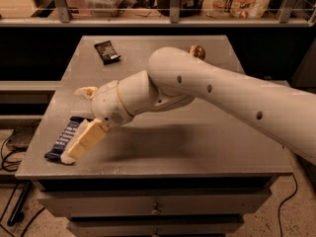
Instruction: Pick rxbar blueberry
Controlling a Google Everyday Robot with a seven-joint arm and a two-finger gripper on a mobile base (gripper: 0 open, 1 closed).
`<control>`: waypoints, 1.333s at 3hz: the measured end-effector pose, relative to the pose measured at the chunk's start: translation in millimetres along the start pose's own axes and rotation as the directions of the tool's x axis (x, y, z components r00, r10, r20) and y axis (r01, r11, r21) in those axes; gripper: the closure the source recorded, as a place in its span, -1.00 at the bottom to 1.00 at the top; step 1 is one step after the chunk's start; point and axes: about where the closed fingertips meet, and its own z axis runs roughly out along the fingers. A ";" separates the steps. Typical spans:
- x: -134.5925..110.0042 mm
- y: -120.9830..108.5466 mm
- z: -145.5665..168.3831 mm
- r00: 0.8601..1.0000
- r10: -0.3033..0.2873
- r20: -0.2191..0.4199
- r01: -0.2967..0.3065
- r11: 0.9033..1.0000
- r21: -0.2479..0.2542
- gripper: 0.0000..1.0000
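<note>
While the rxbar blueberry (63, 141) lies flat near the front-left corner of the table (207, 147), the gripper (73, 124) hangs over it, jaws spread wide, holding nothing, its lower finger (85, 140) along the bar's right edge.

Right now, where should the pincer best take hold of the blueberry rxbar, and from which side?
Probably across its narrow width near mid-length, from above: the rxbar blueberry lies flat on the table, so only its long edges can be pinched. The open pincer is just beside it.
</note>
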 end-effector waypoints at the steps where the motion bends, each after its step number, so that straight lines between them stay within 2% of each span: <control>1: 8.0 -0.9 15.1 1.000 0.012 -0.010 -0.012 1.000 -0.009 -1.00; 3: 29.0 -0.5 31.2 0.998 0.047 -0.036 -0.048 0.999 -0.022 -1.00; 4: 40.3 1.5 31.2 0.996 0.066 -0.056 -0.066 0.998 0.000 -0.68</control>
